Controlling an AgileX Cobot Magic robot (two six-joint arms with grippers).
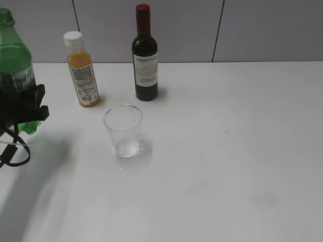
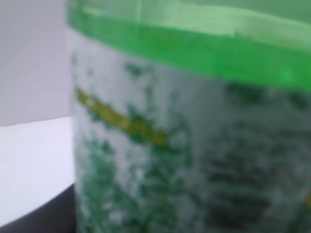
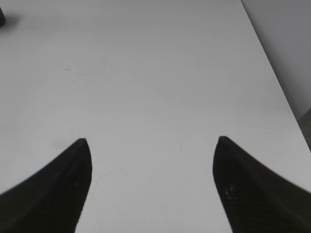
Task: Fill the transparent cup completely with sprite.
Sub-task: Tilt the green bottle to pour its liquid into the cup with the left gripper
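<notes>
The transparent cup stands upright on the white table, left of the middle, and looks empty. The green sprite bottle is held upright in the air at the far left with no cap on it. My left gripper is shut round its lower body. In the left wrist view the bottle's grey-white label fills the frame, blurred, and part of one dark jaw shows at the lower left. My right gripper is open and empty over bare table; it is out of the exterior view.
An orange juice bottle with a white cap and a dark wine bottle stand behind the cup near the grey wall. The table's right edge shows in the right wrist view.
</notes>
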